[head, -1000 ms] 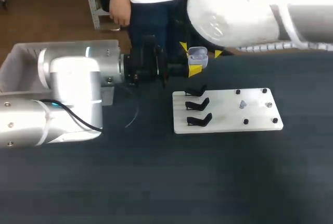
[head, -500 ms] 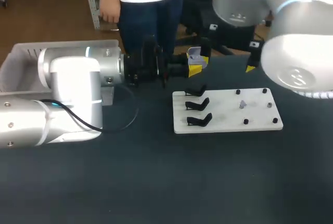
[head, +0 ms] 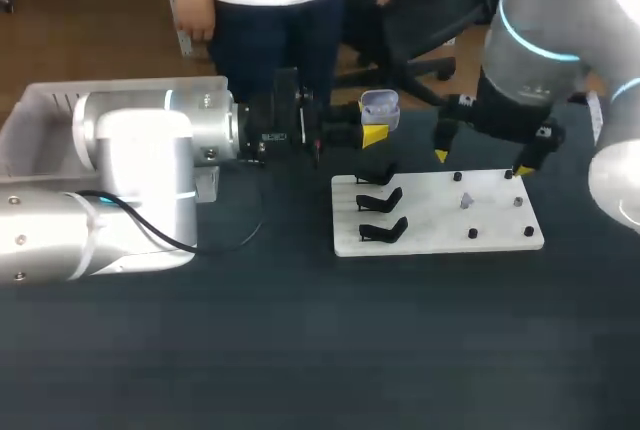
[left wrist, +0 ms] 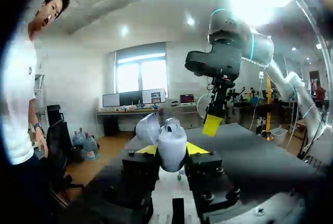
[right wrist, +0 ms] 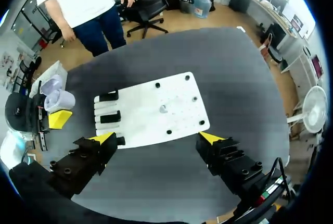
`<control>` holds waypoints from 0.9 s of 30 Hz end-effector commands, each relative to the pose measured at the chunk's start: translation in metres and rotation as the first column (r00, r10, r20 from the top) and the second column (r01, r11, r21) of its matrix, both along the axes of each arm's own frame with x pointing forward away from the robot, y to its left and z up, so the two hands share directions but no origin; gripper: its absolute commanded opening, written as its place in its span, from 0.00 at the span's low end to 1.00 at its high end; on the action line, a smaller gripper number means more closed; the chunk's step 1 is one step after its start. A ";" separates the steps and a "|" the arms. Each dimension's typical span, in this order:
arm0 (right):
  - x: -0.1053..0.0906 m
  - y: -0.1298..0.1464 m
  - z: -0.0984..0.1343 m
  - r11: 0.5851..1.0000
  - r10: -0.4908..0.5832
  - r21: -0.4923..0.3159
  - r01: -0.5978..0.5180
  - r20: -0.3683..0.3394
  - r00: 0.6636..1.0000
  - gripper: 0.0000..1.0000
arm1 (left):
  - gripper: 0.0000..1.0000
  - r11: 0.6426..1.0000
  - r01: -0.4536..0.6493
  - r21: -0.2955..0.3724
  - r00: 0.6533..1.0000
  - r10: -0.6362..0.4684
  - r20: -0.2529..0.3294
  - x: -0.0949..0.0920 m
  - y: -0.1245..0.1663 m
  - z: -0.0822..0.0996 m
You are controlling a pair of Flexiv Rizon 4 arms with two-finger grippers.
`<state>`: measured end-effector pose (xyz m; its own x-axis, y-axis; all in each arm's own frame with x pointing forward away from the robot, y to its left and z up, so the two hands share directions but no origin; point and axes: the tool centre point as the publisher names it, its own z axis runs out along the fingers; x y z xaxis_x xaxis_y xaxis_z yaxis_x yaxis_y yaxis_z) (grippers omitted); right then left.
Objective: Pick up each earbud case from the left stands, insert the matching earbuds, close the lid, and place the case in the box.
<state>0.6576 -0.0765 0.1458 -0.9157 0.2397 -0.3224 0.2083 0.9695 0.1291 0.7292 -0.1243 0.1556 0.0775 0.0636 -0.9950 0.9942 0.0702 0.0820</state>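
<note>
The left gripper (left wrist: 173, 150) holds the open earbud case (left wrist: 174, 141).

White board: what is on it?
Three black stands along one edge, several black pegs, one small pale piece near the middle. The head view loses one far corner behind the right gripper.

The left arm (head: 130, 190) hides most of the box (head: 28, 122) at nine o'clock in the head view. The grey piece (head: 466, 200) on the white board (head: 440, 232) is too small to identify. The left jaws hide the underside of the case (left wrist: 171, 146).
</note>
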 end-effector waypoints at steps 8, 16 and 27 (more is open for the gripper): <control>0.017 -0.015 -0.058 0.997 -0.010 0.070 0.013 -0.044 0.999 1.00 | 0.00 1.000 -0.008 -0.004 1.000 0.008 0.005 -0.002 0.000 -0.001; 0.029 -0.012 -0.083 0.994 -0.084 0.060 0.088 -0.073 0.994 1.00 | 0.00 1.000 -0.008 -0.004 1.000 0.008 0.005 -0.002 0.000 -0.001; 0.042 -0.011 -0.101 0.988 -0.124 0.080 0.132 -0.093 0.988 1.00 | 0.00 1.000 -0.008 -0.004 1.000 0.008 0.005 -0.002 0.000 -0.001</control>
<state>0.6961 -0.0885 0.0501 -0.9006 0.3762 -0.2176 0.3404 0.9219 0.1848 0.7292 -0.1243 0.1556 0.0775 0.0636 -0.9950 0.9942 0.0702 0.0820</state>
